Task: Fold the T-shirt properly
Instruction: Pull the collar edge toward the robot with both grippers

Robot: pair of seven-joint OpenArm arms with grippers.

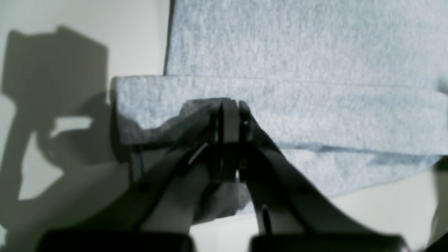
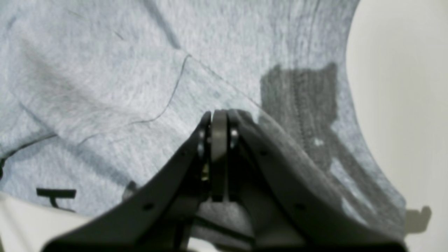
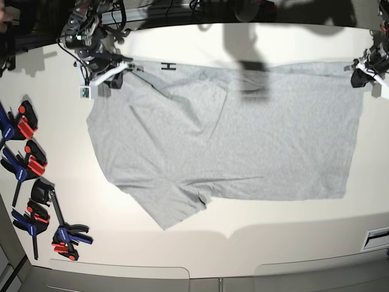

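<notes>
The light grey T-shirt [image 3: 243, 140] lies spread on the white table [image 3: 243, 237], plain side up, with one sleeve at the front left. A bit of black lettering [image 3: 168, 66] peeks out at its far edge and also shows in the right wrist view [image 2: 56, 193]. My left gripper [image 1: 229, 105] is shut on a folded edge of the T-shirt [image 1: 280, 105]; in the base view it [image 3: 360, 75] is at the far right corner. My right gripper [image 2: 218, 117] is shut on the fabric [image 2: 105, 87]; in the base view it [image 3: 118, 75] is at the far left corner.
Several blue, red and black spring clamps [image 3: 27, 164] lie along the table's left edge. Cables and arm bases [image 3: 91, 24] stand at the back left. A white slotted part [image 3: 377, 237] sits at the front right edge.
</notes>
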